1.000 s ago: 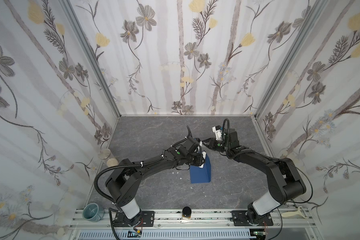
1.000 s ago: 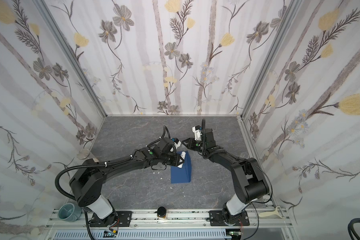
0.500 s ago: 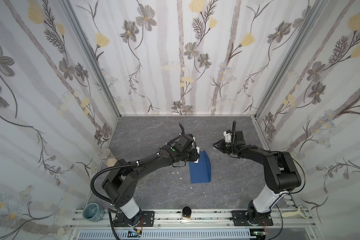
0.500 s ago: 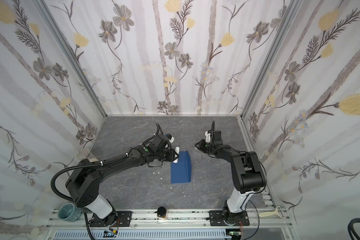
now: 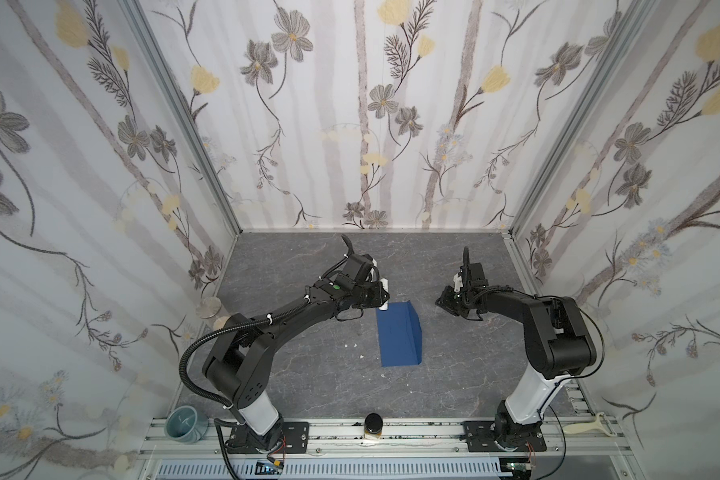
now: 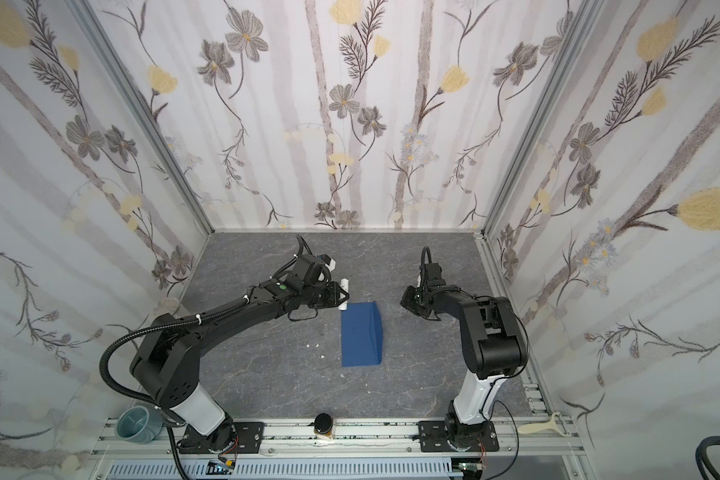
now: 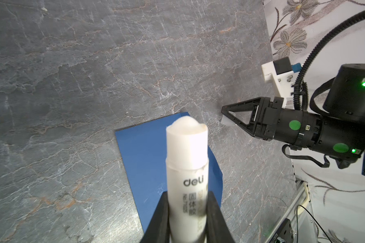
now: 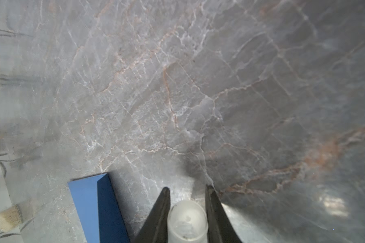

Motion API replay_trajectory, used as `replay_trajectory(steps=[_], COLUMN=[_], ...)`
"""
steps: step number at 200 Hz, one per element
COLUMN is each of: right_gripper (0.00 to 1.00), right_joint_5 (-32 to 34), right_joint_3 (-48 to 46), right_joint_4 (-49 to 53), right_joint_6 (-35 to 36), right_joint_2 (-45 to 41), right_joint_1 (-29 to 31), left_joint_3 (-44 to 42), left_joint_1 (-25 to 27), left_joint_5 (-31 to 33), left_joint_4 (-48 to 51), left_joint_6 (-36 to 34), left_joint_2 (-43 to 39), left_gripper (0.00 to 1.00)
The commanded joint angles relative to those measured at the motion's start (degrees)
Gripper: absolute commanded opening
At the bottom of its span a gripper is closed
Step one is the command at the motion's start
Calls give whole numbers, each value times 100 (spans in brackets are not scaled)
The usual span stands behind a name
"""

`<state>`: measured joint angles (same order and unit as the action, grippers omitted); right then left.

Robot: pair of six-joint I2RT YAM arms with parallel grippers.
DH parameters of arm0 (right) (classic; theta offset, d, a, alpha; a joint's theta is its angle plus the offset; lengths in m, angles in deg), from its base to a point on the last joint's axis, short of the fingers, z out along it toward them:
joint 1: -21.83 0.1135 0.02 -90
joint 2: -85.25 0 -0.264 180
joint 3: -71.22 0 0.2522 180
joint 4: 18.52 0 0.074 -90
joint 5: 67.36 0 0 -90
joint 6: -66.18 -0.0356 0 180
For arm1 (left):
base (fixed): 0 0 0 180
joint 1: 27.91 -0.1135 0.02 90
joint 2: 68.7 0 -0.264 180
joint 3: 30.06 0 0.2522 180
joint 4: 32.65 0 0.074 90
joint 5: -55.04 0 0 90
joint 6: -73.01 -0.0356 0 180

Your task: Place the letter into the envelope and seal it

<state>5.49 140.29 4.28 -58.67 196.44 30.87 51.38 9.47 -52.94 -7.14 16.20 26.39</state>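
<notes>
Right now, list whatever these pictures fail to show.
- Letter: in no view; the envelope may hide it.
- Glue stick: lower end hidden by left gripper, cut off at left wrist view's edge.
- Cap in right gripper: bottom cut off, right wrist view.
- White specks: too small, both top views.

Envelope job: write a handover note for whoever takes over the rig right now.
Left claw: shut on the uncapped glue stick, near the far corner of the envelope.
Right claw: holds the glue cap, low over the table.
Envelope lies flat between the claws, flap partly raised, unsealed.
Letter: not visible, presumably inside.
Left to do: glue flap, press shut.
</notes>
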Motion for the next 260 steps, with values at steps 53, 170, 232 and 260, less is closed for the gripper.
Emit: replay_trajectory(steps=[53, 170, 232, 260], right_gripper=[41, 45, 50, 53], right_joint_5=[509, 848, 180, 71], right_joint_3=[438, 604, -85, -487], right_joint_4=[584, 671, -165, -992], right_joint_6=[-20, -10, 248, 231], right_joint_2=[215, -556, -2384, -3060], right_joint_1=[98, 160, 637, 1342], left_joint_3=[-265, -576, -712, -1143], left_joint_1=[-394, -539, -522, -429], left_joint_5=[-421, -481, 86, 335], left_joint_4=[-436, -658, -1412, -2646], left_joint_6=[-15, 212, 1739, 2720], left_joint_2=[-345, -632, -768, -971], left_gripper=[0, 0, 0, 0])
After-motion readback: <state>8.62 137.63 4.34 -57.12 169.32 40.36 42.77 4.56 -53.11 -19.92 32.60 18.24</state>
